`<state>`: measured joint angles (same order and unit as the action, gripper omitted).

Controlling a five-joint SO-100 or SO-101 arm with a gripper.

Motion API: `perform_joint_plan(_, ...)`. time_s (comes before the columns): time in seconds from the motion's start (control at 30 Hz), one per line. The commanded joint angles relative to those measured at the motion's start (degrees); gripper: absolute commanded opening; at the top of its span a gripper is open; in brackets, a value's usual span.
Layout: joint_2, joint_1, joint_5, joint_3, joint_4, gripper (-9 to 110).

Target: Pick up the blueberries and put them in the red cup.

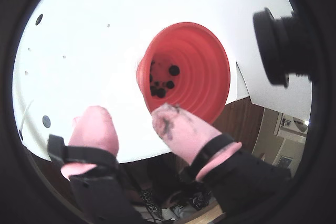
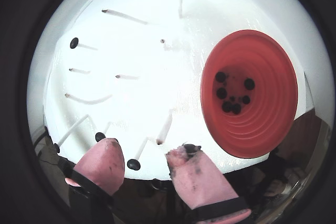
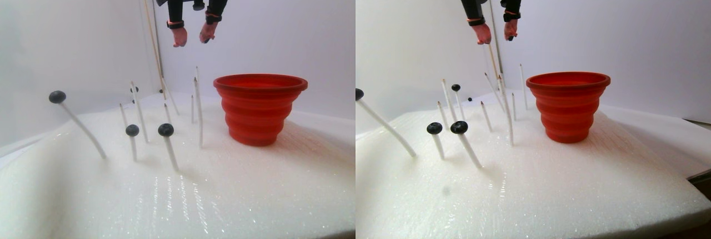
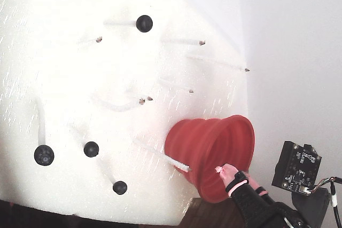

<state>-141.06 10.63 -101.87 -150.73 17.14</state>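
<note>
The red cup (image 2: 262, 129) stands on white foam (image 3: 250, 194), holding several blueberries (image 2: 222, 93), which also show in a wrist view (image 1: 174, 70). More blueberries sit on white sticks: one (image 2: 133, 164) below the fingers, another (image 2: 100, 136), one far off (image 2: 74, 42). The stereo pair view shows three at the left (image 3: 165, 129), (image 3: 131, 130), (image 3: 56, 96). My gripper (image 3: 193, 41) hangs high above the foam, left of the cup, open with nothing between the pink fingers. One fingertip (image 2: 181, 158) carries a dark smear. The gripper (image 1: 130, 114) is at the cup's near side.
Bare white sticks with brown tips (image 3: 198, 111) rise from the foam between the blueberries and the cup. The foam's edge (image 2: 157, 179) lies right under the fingers, with brown table beyond. A black camera module (image 4: 296, 172) rides beside the arm.
</note>
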Motion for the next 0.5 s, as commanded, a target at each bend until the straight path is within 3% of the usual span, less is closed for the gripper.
perform_joint_plan(0.0,-4.7,-1.2,0.2,0.9,0.5,16)
perform_joint_plan(0.47,-4.4,-6.0,-0.2,0.5,2.0,16)
